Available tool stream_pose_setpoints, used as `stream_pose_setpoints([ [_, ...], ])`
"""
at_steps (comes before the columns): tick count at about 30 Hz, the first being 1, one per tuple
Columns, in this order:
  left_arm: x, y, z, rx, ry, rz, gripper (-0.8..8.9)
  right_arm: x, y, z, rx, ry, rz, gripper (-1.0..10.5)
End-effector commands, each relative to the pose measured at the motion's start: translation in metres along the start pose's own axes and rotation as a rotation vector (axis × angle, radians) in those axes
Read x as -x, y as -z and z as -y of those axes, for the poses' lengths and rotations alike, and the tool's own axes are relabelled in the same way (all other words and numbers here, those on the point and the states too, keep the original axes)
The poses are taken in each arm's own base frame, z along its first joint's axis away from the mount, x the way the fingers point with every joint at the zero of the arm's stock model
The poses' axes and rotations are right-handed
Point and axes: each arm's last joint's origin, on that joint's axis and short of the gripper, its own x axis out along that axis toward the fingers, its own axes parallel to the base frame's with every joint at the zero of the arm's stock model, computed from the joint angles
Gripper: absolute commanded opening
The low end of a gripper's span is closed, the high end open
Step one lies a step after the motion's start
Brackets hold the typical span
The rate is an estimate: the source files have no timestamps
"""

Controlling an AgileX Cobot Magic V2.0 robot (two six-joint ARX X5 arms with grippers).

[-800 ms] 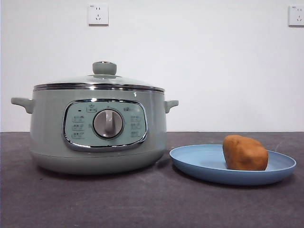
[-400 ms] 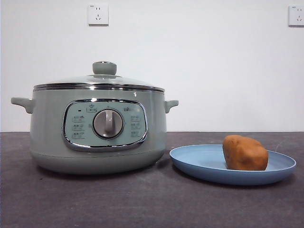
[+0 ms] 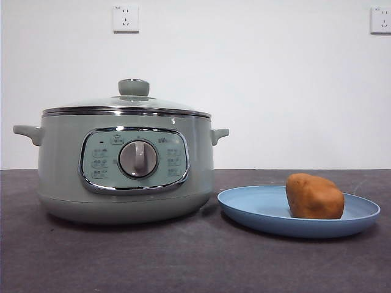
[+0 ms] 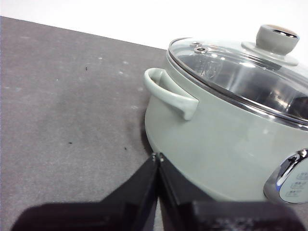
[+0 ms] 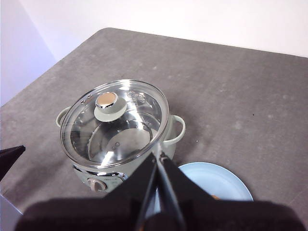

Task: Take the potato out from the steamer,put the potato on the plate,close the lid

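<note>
The steamer (image 3: 125, 165) stands on the left half of the dark grey worktop (image 3: 183, 262), its chrome-framed control panel (image 3: 134, 160) and silver dial (image 3: 138, 159) facing the front camera. One small side handle (image 3: 27, 133) juts from its left flank and the other (image 3: 220, 134) from its right. The glass lid (image 3: 126, 105) sits closed on the chrome rim, level all round, with its pale-green knob (image 3: 134, 87) upright on top. Through the glass, the right wrist view shows a bare metal pot inside.

Just beside the steamer, to its right, lies the light-blue plate (image 3: 256, 210); whether its near rim touches the steamer's base cannot be told. The potato (image 3: 314, 196) rests on the plate, right of the plate's middle, orange-brown and lumpy.

Two white wall sockets (image 3: 126, 18) are set high on the pale wall behind, the second (image 3: 380, 19) at the right edge.

No arm appears in the front view. The left hand (image 4: 158, 158) hangs low near the steamer's left side, close to the side handle, its black jaws pressed together and empty. The right hand (image 5: 158, 156) is high above the worktop, looking down on lid and plate, its jaws likewise closed tip to tip with nothing between them.
</note>
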Motion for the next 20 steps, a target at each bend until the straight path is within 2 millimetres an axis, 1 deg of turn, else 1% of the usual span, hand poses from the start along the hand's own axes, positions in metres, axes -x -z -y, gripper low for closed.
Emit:
stream_pose_setpoints([
  [1, -0.0013, 0.0036, -0.0013, 0.007, -0.004, -0.004, -0.04, 0.0015, -0.0015, -0.0005, 0.006, 0.001, 0.011, 0.0],
  [18, -0.0013, 0.0036, -0.0013, 0.007, -0.004, -0.004, -0.04, 0.0015, -0.0013, -0.0005, 0.005, 0.001, 0.009, 0.0],
  [20, -0.0013, 0.0036, -0.0013, 0.007, -0.004, -0.004, -0.04, 0.0002, -0.0005, 0.0004, 0.043, 0.011, 0.0, 0.0],
])
